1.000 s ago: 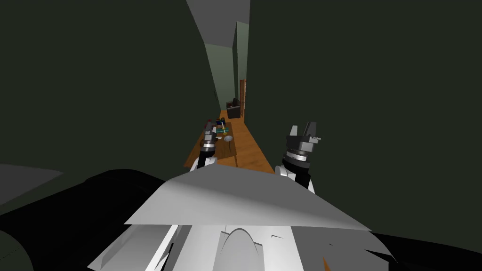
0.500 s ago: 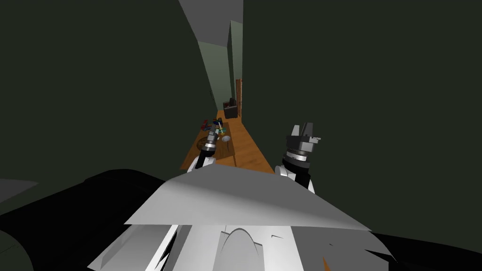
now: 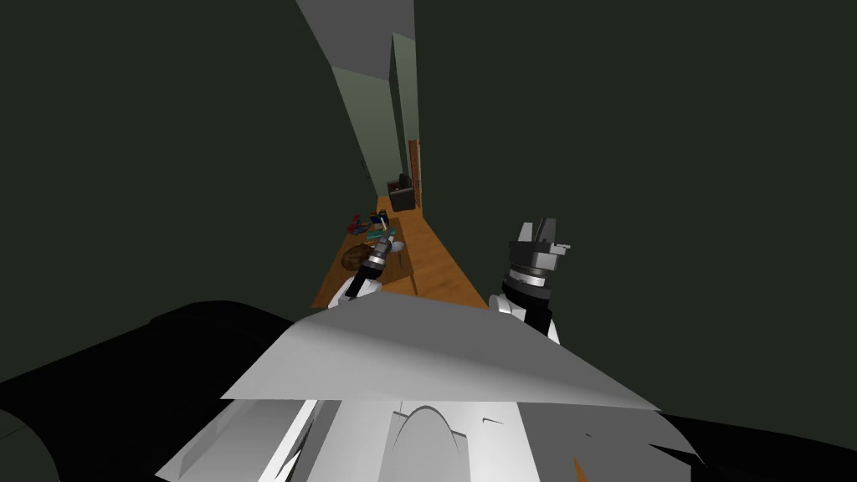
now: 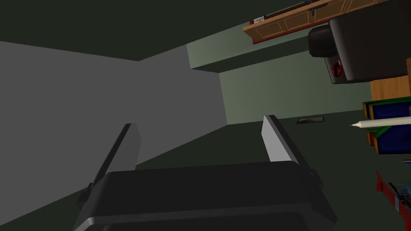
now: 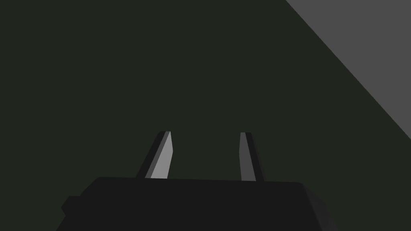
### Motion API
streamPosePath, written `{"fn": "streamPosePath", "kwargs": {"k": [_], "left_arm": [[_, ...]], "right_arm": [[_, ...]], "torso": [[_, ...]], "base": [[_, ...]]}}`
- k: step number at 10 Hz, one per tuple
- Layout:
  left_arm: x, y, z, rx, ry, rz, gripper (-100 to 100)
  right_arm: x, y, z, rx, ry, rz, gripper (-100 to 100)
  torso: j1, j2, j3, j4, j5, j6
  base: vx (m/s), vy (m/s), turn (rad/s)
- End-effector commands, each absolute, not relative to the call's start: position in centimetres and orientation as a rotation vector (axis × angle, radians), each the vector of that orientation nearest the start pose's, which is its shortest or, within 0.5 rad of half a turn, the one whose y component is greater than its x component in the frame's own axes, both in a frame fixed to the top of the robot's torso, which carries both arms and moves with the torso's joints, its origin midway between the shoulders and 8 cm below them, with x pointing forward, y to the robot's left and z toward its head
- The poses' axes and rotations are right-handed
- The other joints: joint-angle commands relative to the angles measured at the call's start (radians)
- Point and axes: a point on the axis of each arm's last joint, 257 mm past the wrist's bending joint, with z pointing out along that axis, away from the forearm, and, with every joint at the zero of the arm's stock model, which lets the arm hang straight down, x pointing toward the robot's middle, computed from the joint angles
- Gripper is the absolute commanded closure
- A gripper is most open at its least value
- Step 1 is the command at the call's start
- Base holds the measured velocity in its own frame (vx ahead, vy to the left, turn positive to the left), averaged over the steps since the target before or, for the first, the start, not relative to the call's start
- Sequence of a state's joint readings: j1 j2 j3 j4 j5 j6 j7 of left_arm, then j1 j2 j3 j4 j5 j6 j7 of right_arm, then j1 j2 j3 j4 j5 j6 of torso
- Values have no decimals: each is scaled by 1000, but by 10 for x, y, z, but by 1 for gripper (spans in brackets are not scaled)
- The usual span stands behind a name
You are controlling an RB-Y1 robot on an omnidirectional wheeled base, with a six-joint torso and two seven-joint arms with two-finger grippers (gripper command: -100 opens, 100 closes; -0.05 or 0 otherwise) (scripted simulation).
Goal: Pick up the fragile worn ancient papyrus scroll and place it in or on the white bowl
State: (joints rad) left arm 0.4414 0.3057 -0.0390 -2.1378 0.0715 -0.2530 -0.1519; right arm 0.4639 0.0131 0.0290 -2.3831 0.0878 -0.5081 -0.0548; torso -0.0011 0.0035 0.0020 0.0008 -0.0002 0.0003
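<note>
Far down a narrow passage in the head view, a low brown table [image 3: 403,261] carries a small white bowl [image 3: 397,246] and several coloured things. My left gripper [image 3: 386,233] reaches out over that table, close to the bowl. In the left wrist view my left gripper [image 4: 200,122] is open with nothing between its fingers. Off to one side of it, a thin pale cream candle with a tapered tip [image 4: 385,122] stands in front of a blue and green book [image 4: 391,138]. My right gripper [image 3: 538,224] is held up at the right, and it [image 5: 205,133] stands open and empty before a dark wall.
Dark walls close in on both sides of the orange wooden floor [image 3: 439,272]. A dark armchair [image 3: 402,196] [image 4: 361,40] stands past the table, beside a wooden door [image 4: 297,18]. A brown round patterned piece [image 3: 355,254] and red items [image 4: 391,192] also lie on the table.
The whole head view has swung, so the table and passage sit further left. My left arm has swung to the right over the table. The right arm holds still.
</note>
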Motion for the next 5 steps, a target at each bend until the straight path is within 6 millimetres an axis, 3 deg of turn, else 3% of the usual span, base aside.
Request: {"fn": "streamPosePath", "kwargs": {"k": [1,4,5], "left_arm": [[409,266,-89,-666,1145,-1112,-100],[417,267,-130,-700,1299,-1068,-100],[417,267,-131,-702,1304,-1065,-100]], "right_arm": [[323,-252,81,520,538,1367,0],[323,-252,81,520,539,1367,0],[323,-252,81,520,539,1367,0]], "torso": [[0,0,0,0,0,0],[1,-2,-1,0,0,0],[1,-1,-1,0,0,0]], "base": [[-32,-13,-50],[-28,-15,-162],[-27,-14,-63]]}}
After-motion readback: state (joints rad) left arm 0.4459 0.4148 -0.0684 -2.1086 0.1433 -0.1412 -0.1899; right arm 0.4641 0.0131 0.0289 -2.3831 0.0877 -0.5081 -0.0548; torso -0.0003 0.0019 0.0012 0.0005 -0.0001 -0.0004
